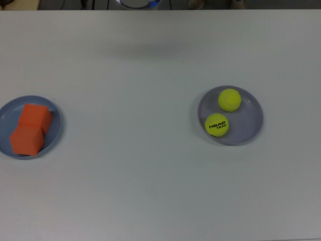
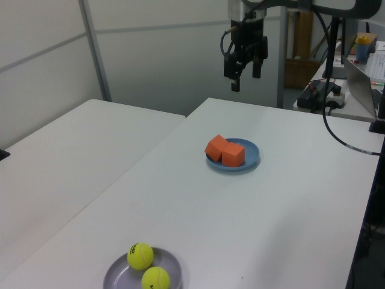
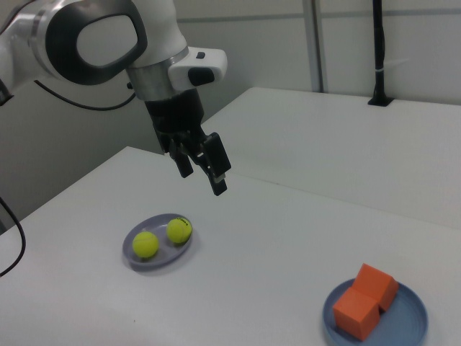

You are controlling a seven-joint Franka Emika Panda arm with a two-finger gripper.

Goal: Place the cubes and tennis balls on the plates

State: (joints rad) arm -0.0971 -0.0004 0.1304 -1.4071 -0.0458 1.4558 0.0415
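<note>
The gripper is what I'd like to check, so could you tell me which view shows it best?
The right view: the gripper hangs large and near there, fingers apart, holding nothing. The left view shows it farther off, high above the table. The top view does not show it at all.

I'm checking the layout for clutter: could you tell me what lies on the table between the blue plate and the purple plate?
Nothing: in the top view, only bare white table separates the blue plate from the purple plate.
</note>
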